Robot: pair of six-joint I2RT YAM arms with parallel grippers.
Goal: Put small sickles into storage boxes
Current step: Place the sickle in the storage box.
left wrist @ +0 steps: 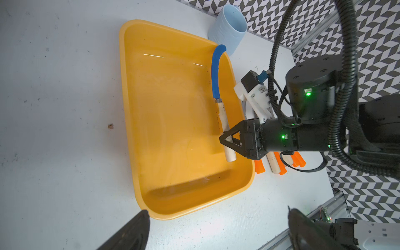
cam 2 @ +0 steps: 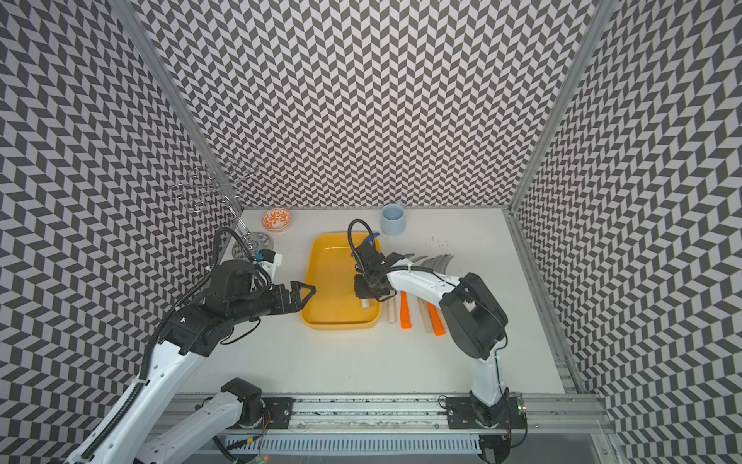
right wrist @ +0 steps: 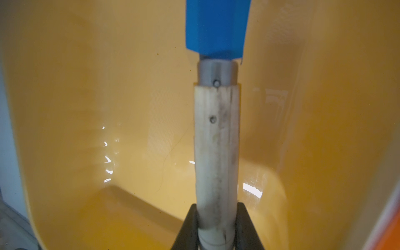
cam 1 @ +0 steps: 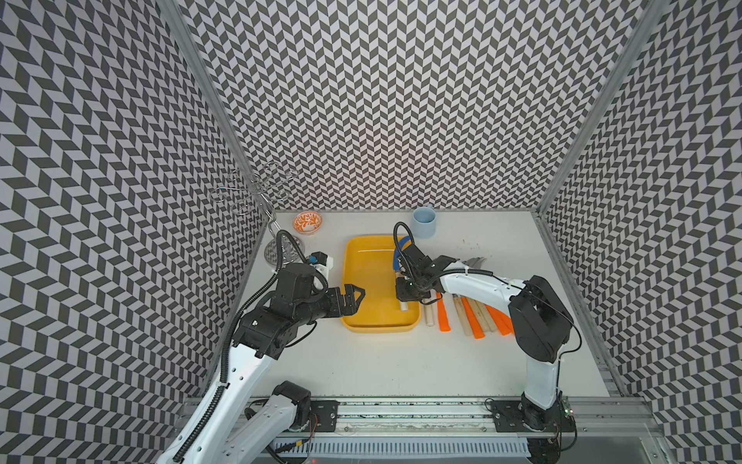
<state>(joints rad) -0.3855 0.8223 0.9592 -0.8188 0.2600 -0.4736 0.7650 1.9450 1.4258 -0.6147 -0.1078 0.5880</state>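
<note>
Right tool [left wrist: 224, 138] with sickle [left wrist: 223, 116] inside tray [left wrist: 129, 104]

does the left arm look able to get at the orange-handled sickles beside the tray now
Probably not cleanly: the left tool sits open across the yellow tray from the orange-handled sickles, and the right tool, shut on the blue-bladed sickle, hangs between them.

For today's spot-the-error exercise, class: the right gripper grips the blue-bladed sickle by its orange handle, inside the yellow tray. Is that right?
Not quite. The right gripper grips the blue-bladed sickle by a pale wooden handle, not an orange one, inside the yellow tray. The right wrist view shows this.
</note>
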